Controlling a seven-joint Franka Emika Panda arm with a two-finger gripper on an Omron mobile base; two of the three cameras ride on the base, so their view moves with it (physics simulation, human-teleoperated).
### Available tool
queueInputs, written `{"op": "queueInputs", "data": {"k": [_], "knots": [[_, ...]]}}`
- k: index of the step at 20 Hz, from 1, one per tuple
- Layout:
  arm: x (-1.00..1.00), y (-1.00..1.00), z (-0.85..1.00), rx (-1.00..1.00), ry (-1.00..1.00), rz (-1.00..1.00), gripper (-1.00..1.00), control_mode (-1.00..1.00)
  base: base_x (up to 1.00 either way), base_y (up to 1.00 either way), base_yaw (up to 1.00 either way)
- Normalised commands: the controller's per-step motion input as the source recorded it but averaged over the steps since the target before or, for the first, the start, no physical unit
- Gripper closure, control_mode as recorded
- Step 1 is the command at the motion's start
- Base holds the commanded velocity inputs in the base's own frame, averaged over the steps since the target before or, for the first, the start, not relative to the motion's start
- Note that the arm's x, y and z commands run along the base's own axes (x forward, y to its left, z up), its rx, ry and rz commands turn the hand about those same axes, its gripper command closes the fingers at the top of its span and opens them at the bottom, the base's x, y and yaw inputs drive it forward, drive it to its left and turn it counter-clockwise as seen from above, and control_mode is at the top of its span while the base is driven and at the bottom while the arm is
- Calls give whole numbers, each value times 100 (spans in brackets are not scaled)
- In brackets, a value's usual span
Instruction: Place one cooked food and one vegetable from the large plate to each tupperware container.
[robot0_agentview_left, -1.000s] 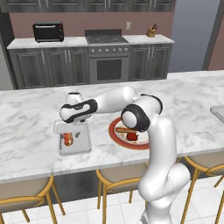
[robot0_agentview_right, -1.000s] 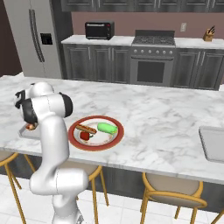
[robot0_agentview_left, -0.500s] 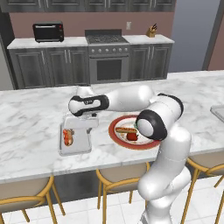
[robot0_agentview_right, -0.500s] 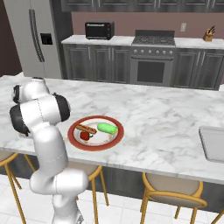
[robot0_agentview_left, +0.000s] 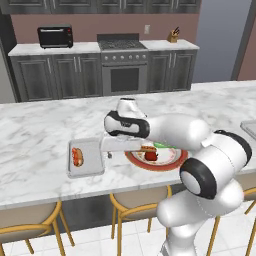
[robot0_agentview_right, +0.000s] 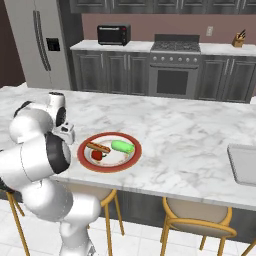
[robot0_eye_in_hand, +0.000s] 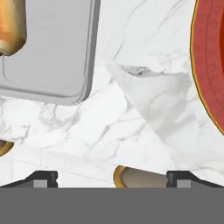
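Nearest the camera, bar stools (robot0_agentview_left: 136, 204) tuck under the counter's front edge, tan seats showing; above them the marble island counter (robot0_agentview_left: 45, 130) runs wide across the shot. Over the marble hangs the gripper (robot0_eye_in_hand: 111, 177), its two dark tips standing far apart at the foot of the hand view, jaws wide open with nothing between them; it sits over bare counter between tray and plate. To one side, the near tupperware container (robot0_agentview_left: 86, 157) lies flat on the marble, a hot dog (robot0_agentview_left: 77, 156) resting in its left half; the hand view catches that tray's rounded corner (robot0_eye_in_hand: 61, 57) and the sausage's end (robot0_eye_in_hand: 9, 26). On the other side, the large plate (robot0_agentview_right: 109, 152) with its red rim sits near the counter's front edge, carrying a second hot dog (robot0_agentview_right: 98, 147), a red tomato-like piece (robot0_agentview_right: 97, 155) and a green vegetable (robot0_agentview_right: 122, 146). A second tupperware container (robot0_agentview_right: 243, 164) lies far off to the right; beyond, the stove (robot0_agentview_right: 176, 67), the toaster oven (robot0_agentview_right: 114, 34), the knife block (robot0_agentview_right: 240, 38) and the fridge (robot0_agentview_right: 42, 42).
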Motion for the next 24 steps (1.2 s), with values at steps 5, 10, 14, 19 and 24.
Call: {"op": "queueInputs", "data": {"k": [5, 10, 14, 19, 24], "knots": [[0, -100, 10, 0, 0, 0, -100, -100, 0, 0, 0], [1, -87, 0, 0, 3, -1, -100, -100, 0, 0, 0], [26, -46, -1, 0, 10, -6, -100, -100, 0, 0, 0], [28, -21, -11, 0, 1, -5, -100, -100, 0, 0, 0], [14, -30, -24, -2, 4, -7, -100, -100, 0, 0, 0]]}}
